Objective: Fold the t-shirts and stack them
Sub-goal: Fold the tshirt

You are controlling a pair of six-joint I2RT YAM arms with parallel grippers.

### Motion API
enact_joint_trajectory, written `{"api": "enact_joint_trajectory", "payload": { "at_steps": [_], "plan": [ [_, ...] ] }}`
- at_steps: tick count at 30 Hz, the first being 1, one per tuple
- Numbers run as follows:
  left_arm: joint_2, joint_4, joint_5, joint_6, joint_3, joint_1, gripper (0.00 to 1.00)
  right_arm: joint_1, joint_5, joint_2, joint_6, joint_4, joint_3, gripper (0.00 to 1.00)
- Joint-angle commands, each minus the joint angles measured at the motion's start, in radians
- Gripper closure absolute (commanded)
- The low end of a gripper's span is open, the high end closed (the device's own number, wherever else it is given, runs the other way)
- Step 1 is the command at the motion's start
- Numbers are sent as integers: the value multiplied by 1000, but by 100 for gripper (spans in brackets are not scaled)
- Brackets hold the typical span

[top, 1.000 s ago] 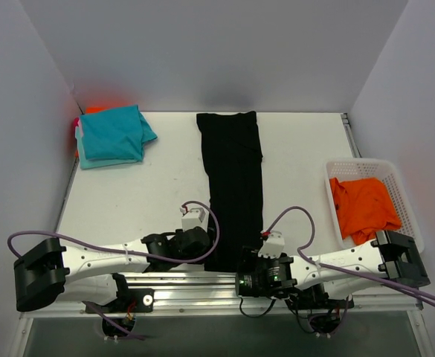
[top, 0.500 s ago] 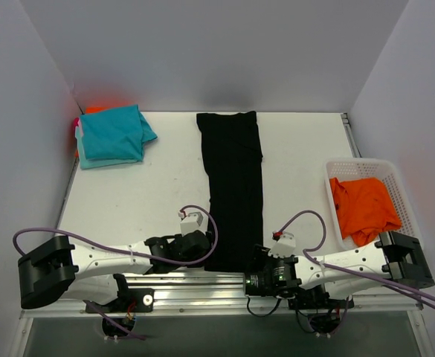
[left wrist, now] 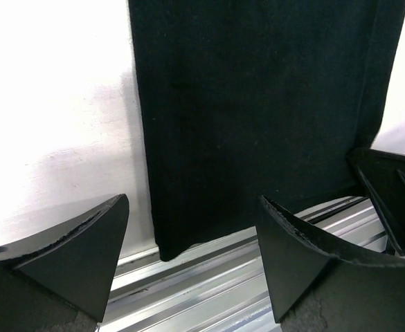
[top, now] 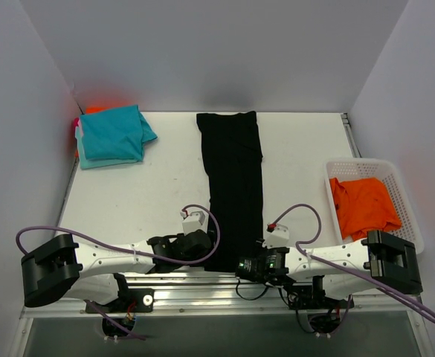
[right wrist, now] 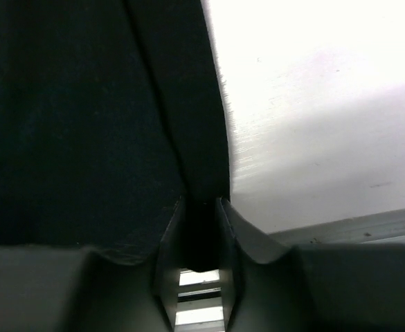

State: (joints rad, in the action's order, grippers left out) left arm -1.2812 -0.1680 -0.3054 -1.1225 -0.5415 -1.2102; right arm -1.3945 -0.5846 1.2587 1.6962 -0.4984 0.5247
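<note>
At the near edge of the table [top: 150, 201], the black t-shirt [top: 233, 186], a strip lying lengthwise near to far, is pinched at its right corner by the nearly-closed right gripper [right wrist: 201, 211] and straddled, unheld, by the wide-open left gripper [left wrist: 192, 207].

The top camera hangs high above and behind the arms and looks steeply down on the whole surface [top: 150, 193], its near edge at 6 o'clock and its far edge at 12. The left wrist camera sits close over the left end effector [left wrist: 192, 207] and looks down, the top of its frame toward 12 o'clock. The right wrist camera sits nearer still over the right end effector [right wrist: 200, 235] and faces the same way. All three views share the near hem of the black t-shirt [top: 234, 186] and the metal rail [top: 202, 286] at 6 o'clock.
</note>
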Motion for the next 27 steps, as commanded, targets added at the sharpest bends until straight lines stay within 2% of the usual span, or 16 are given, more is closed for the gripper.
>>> {"api": "enact_joint_trajectory", "payload": {
  "at_steps": [1,3,6,13,15,16,17,20,21,23,24,27],
  "plan": [
    [-9,16,11,-5,-6,-5,17,8,-9,30,-30,14,-20,89],
    [-12,22,12,-7,-5,-5,17,8,-3,39,-32,17,-20,97],
    [-23,28,12,-3,-5,-5,17,8,5,39,-33,21,-26,100],
    [-50,61,19,0,-2,-5,18,8,5,47,-41,31,-26,100],
    [-55,74,23,3,-3,-5,23,8,5,53,-40,27,-22,100],
    [-55,79,26,7,-3,-5,27,8,3,59,-40,27,-20,100],
    [-56,82,29,12,-6,-5,37,8,2,61,-40,26,-19,100],
    [-58,82,34,24,-12,-5,54,8,-1,61,-35,23,-17,100],
    [-58,81,35,30,-12,-5,66,8,-1,61,-36,21,-17,100],
    [-60,78,40,36,-15,-5,82,8,-4,59,-35,14,-15,100],
    [-60,73,42,35,-17,-5,97,6,-4,57,-33,11,-14,100],
    [-31,55,42,33,-17,-6,98,-11,-15,42,-7,-26,-2,100]
  ]
}}
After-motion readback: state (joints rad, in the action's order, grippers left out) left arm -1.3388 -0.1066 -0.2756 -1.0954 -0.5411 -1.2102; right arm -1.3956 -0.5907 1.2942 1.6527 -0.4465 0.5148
